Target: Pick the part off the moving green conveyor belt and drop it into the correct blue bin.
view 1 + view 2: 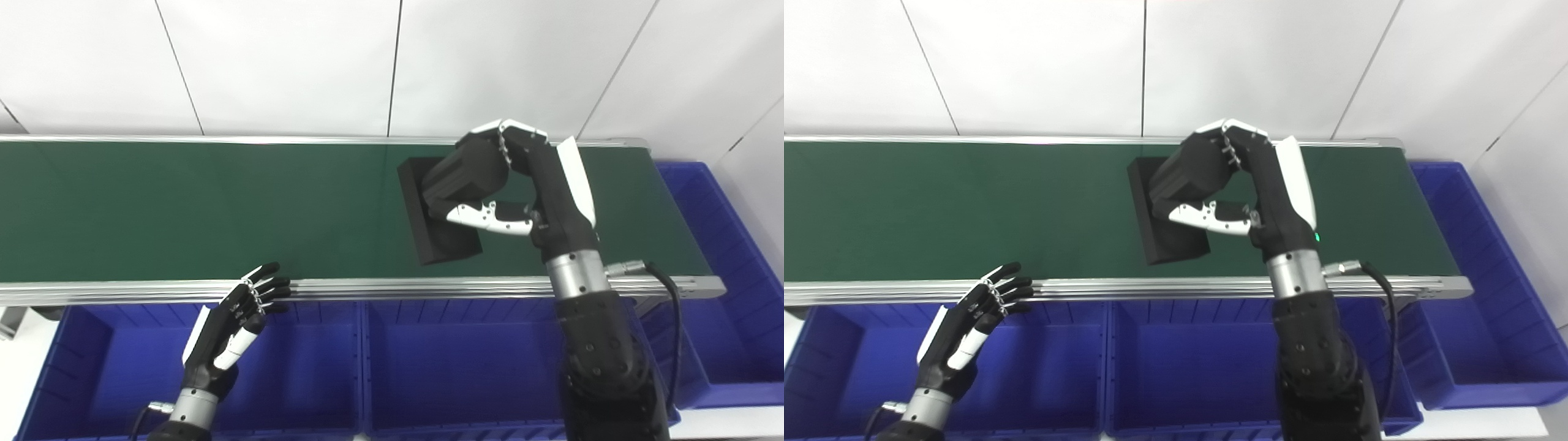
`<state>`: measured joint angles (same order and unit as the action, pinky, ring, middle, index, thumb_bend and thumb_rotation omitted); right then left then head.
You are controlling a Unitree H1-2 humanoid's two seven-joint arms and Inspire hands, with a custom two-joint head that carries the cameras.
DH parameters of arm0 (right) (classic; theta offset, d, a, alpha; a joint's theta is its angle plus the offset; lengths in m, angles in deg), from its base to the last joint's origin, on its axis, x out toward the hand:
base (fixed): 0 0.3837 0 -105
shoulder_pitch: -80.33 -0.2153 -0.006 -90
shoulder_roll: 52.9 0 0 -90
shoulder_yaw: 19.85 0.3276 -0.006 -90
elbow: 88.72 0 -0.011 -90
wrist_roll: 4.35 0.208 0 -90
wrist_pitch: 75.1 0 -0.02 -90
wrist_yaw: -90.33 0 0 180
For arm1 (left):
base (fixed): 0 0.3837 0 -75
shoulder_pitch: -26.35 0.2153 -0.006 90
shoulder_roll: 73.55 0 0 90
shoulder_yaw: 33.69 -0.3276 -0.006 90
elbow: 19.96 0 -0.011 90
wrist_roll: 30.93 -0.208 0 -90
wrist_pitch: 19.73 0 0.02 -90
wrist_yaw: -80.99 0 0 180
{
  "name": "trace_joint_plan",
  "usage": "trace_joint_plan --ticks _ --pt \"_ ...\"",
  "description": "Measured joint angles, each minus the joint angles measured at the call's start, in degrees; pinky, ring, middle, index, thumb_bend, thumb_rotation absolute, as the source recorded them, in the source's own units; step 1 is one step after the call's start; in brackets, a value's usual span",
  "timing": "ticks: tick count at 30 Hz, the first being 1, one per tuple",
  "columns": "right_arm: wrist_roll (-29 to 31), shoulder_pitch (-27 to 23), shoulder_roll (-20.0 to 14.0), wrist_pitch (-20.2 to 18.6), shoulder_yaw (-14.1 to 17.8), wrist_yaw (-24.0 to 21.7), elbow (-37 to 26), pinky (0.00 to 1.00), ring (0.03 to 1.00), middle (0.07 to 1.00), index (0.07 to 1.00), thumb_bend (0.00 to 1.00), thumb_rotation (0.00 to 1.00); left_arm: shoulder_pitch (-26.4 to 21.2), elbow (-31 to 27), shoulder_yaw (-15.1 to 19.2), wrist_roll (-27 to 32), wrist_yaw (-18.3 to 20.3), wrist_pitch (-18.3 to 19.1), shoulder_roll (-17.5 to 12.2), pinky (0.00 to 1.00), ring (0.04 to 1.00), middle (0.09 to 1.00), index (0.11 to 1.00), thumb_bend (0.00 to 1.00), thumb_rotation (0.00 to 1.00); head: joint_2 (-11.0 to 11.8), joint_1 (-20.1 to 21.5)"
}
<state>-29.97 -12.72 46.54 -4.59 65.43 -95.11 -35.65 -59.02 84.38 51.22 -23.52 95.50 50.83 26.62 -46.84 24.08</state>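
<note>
**Right hand wrapped over the black part on the belt, left hand idle over a bin**

Look at your right hand (514, 184) first. It reaches out over the green conveyor belt (184, 208) and curls around the black part (441, 239). Its fingers (465, 171) arch over the top of the part from the far side, bent down so that their tips face you, and the thumb (490, 219) lies across the near side, pointing left. Between them the hand is closed about the upper portion of the part, so you have a grasp on it rather than a flat touch. You cannot tell from these views whether the part is lifted or rests on the belt: its lower end shows dark against the green, tilted a little, with its long side running toward the near rail (398, 286).

The part sits right of the belt's middle, nearer the near rail than the far rail (245, 139), and well apart from the belt's right end.

Your left hand (236, 324) holds nothing. It hangs on the near side of the belt, above the left blue bin (79, 355), with its fingers spread and slightly bent, the tips reaching up to the near rail. You cannot tell whether they touch it.

A middle blue bin (459, 361) lies below your right forearm, and another blue bin (735, 294) stands at the belt's right end. Behind the belt you see a white panelled wall (275, 61).
</note>
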Motion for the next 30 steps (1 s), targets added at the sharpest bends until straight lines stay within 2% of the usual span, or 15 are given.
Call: trace_joint_plan --ticks 12,18,30 --pt "-1.8 11.4 1.4 0.6 -0.9 0.4 -3.1 0.32 0.412 0.473 0.526 0.52 0.00 0.7 -2.7 0.1 0.4 0.0 2.1 -0.1 0.68 0.746 0.764 0.836 0.93 0.73 -0.9 0.4" --pt "-2.5 17.3 1.7 5.2 -1.8 3.2 0.0 0.33 0.421 0.481 0.513 0.52 0.00 0.8 -3.8 0.1 0.5 0.1 2.3 -0.2 0.68 0.747 0.770 0.841 0.93 0.73 -1.4 0.4" --pt "-5.8 21.7 2.9 7.6 -3.8 5.7 4.8 0.37 0.429 0.485 0.497 0.52 0.00 2.5 -6.7 0.4 1.3 0.1 4.6 -1.0 0.67 0.743 0.763 0.839 0.92 0.72 -2.7 0.4"
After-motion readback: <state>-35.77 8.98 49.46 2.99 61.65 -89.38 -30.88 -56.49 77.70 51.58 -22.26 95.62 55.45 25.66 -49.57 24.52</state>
